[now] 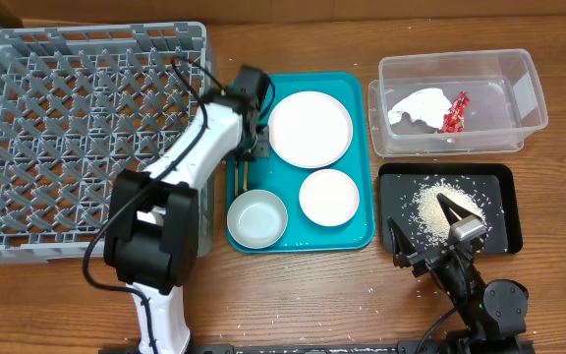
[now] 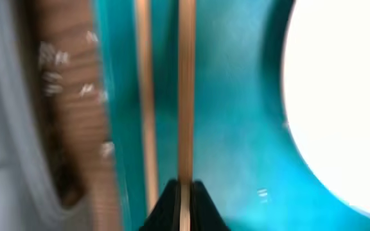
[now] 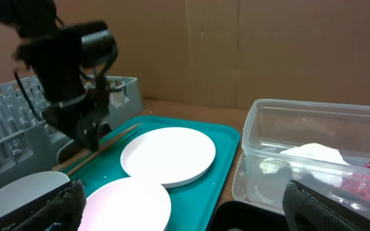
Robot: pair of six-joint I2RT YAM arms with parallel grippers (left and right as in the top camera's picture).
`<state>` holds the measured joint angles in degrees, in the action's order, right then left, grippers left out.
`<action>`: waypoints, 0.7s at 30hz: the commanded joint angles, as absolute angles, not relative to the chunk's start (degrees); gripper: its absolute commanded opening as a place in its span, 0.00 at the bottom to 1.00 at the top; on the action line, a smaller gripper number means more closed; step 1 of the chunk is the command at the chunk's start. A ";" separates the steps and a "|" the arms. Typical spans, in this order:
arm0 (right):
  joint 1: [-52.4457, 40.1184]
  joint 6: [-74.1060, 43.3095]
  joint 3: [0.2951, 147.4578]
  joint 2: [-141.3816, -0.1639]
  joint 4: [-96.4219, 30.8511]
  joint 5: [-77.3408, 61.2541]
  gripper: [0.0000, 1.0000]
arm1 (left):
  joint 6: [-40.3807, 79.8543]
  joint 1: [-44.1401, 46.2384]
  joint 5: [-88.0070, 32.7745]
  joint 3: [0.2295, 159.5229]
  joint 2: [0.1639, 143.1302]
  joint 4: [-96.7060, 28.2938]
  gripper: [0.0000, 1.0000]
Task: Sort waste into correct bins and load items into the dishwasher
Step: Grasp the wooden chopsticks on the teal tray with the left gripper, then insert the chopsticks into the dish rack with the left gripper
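My left gripper (image 1: 254,147) is over the teal tray's left edge, shut on one wooden chopstick (image 2: 185,90); the second chopstick (image 2: 144,96) lies beside it on the tray. The large white plate (image 1: 310,129), the smaller white bowl (image 1: 328,197) and the grey bowl (image 1: 257,218) sit on the tray. The clear tub (image 1: 524,98) holds the white napkin (image 1: 417,106) and the red-and-silver wrapper (image 1: 455,113). The rice heap (image 1: 438,207) lies in the black tray (image 1: 499,182). My right gripper (image 1: 430,236) is open and empty at the black tray's front. The grey dish rack (image 1: 77,138) is at the left.
The teal serving tray (image 1: 367,157) lies between the rack and the bins. Loose rice grains are scattered in the black tray around the heap. A cardboard wall (image 3: 236,45) stands behind the table.
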<state>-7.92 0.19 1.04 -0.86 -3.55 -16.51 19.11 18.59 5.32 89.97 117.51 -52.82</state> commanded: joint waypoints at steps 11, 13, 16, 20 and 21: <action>-7.81 -0.05 0.47 -0.30 -3.29 -16.10 1.00 | 14.50 7.99 13.02 105.14 111.77 -69.10 0.04; -7.81 -0.03 0.47 -0.30 -3.29 -16.10 0.99 | 11.81 6.00 10.98 104.36 112.44 -68.64 0.04; -7.81 -0.03 0.47 -0.30 -3.29 -16.10 1.00 | 6.04 4.08 4.97 103.94 114.43 -67.85 0.04; -7.81 -0.05 0.47 -0.30 -3.29 -16.10 1.00 | 4.64 4.10 5.13 103.94 115.70 -67.33 0.04; -7.81 -0.05 0.47 -0.30 -3.29 -16.10 1.00 | 4.67 4.10 5.08 103.94 116.01 -67.29 0.06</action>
<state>-7.92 0.21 1.04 -0.84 -3.62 -16.51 8.19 3.70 7.18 104.57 114.17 -67.66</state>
